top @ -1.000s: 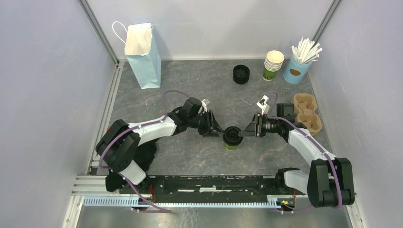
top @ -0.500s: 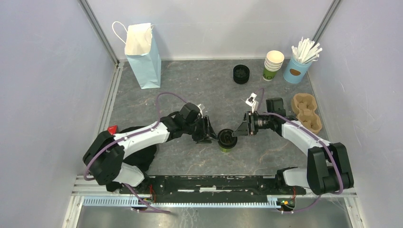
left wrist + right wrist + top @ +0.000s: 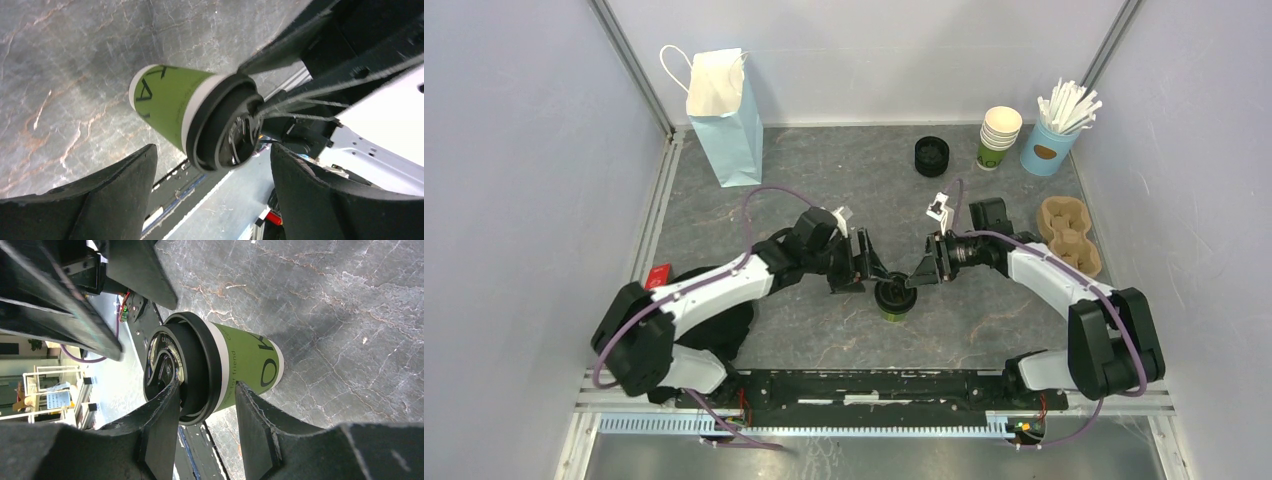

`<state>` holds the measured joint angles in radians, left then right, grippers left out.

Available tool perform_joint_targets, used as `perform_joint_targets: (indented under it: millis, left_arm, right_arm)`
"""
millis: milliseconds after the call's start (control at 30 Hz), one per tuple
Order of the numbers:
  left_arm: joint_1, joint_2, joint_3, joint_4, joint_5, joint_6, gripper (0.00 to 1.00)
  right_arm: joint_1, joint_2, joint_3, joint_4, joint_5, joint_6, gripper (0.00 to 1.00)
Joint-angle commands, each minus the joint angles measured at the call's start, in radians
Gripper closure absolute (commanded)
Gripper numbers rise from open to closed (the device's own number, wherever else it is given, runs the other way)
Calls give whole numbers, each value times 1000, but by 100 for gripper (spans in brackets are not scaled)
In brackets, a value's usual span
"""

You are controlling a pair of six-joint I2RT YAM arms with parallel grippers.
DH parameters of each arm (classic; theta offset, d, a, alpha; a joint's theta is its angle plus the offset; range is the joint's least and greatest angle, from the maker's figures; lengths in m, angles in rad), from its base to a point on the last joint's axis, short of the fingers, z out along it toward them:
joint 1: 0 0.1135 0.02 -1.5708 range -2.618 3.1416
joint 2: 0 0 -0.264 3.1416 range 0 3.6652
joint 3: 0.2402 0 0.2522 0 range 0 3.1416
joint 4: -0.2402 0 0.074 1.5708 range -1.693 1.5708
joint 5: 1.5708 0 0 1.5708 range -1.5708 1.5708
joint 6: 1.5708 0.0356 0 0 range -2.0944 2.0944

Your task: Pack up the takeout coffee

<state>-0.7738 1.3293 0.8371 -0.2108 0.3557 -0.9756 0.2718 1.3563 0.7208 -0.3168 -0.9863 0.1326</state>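
One takeout coffee cup [image 3: 892, 299], with a green body, pale band and black lid, stands on the grey table between my two grippers. It also shows in the left wrist view [image 3: 167, 102] and the right wrist view [image 3: 247, 365]. My right gripper [image 3: 917, 275] [image 3: 207, 387] is part open at its lid. My left gripper [image 3: 869, 272] [image 3: 212, 152] is wide open just left of the cup, its fingers clear of it. A second lidded cup is not in view.
A pale blue paper bag [image 3: 727, 118] stands at the back left. A stack of black lids [image 3: 932, 156], a stack of lidless cups [image 3: 998, 136] and a blue holder of stirrers [image 3: 1052, 142] stand at the back right. A brown pulp cup carrier [image 3: 1070, 236] lies at the right.
The cup has shifted a little left and nearer, and my right gripper has moved left with it. My left gripper has risen a little and opened wide.
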Motion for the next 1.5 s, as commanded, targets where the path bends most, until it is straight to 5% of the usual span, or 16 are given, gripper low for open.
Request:
perform_joint_targets:
  millis: [0,267,433,733,933,1167,1467]
  left_arm:
    - [9,134,82,57,113,95,12]
    - [33,252,155,-56,75,145,36]
    - [33,164,67,-33,17,57,42]
    - [30,57,-65,46,13,-59,41]
    - [32,27,-58,45,8,-63,26]
    - [58,-1,-94,131,68,-128,21]
    - [70,13,-114,116,89,-91,28]
  right_arm:
    - [17,43,17,-60,152,-98,52]
    - [33,72,64,-67,143,-98,52]
    - [53,124,147,-64,152,-79,49]
    - [74,158,318,-187,261,-17,26]
    - [38,46,320,-275,288,51,9]
    - [5,-79,65,-97,59,157,7]
    - [38,-118,-66,73,32,278,10]
